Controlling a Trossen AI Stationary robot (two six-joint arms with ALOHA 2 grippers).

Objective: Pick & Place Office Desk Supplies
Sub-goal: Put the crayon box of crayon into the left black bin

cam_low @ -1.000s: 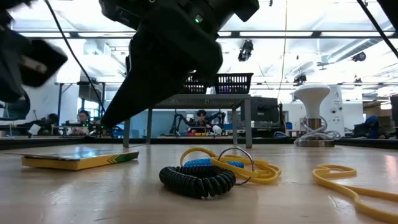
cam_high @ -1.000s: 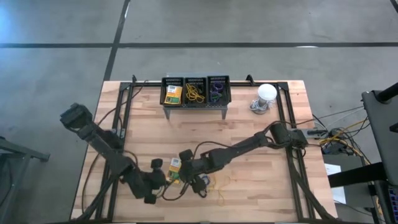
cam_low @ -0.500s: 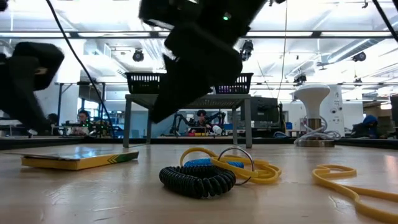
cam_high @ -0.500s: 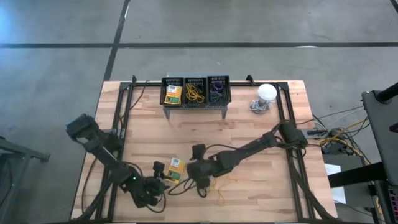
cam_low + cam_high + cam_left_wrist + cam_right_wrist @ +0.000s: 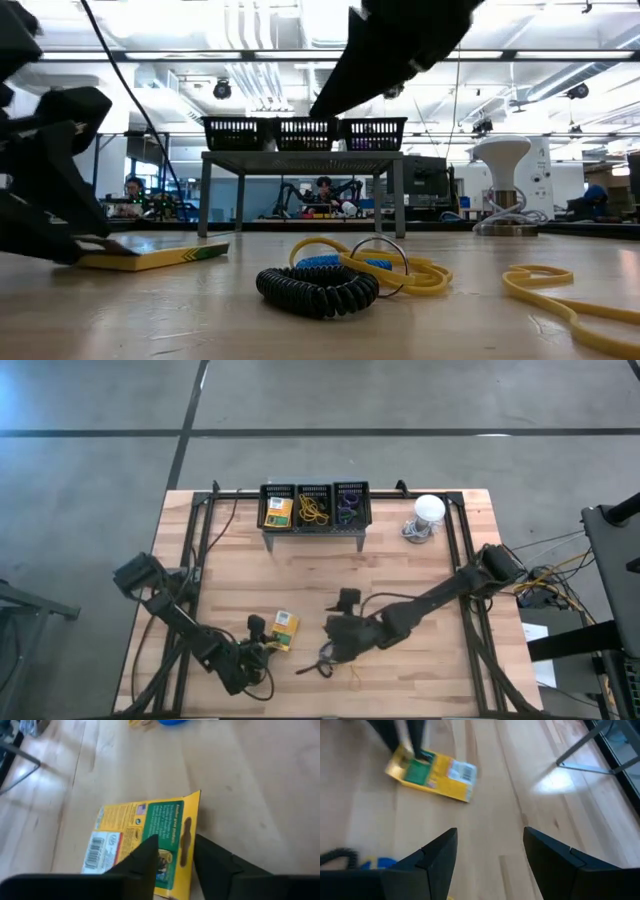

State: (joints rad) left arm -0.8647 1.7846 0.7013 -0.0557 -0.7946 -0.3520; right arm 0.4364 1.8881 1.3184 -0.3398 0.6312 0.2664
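A yellow-and-green crayon box (image 5: 284, 630) lies flat on the table near the front left. My left gripper (image 5: 172, 865) is low at the box's hang-tab end and open. One finger (image 5: 145, 857) stands over the box's green face and the other (image 5: 212, 862) over the table just past its yellow edge. My right gripper (image 5: 490, 865) hangs open and empty above the table (image 5: 400, 575), right of the box. Under it lie a black coiled loop (image 5: 318, 285), a blue loop (image 5: 330, 262) and yellow rubber bands (image 5: 400, 272). My left gripper comes slanting down at the crayon box's hang-tab end (image 5: 186, 827) from the table's left. I cannot tell whether its fingers touch the box, which lies flat on the table.
A grey stand (image 5: 314, 510) with three baskets holding a crayon box, yellow bands and coloured loops stands at the far middle. A white dome (image 5: 429, 510) sits at the far right. Another yellow band (image 5: 550, 290) lies near the front. People sit in the room behind.
My right gripper has risen and drawn away from the crayon box toward the table's right edge, turning as it went. My left gripper has sunk to the table at the box's near-left end and rolled. The box has shifted slightly and the loops have stayed in place.
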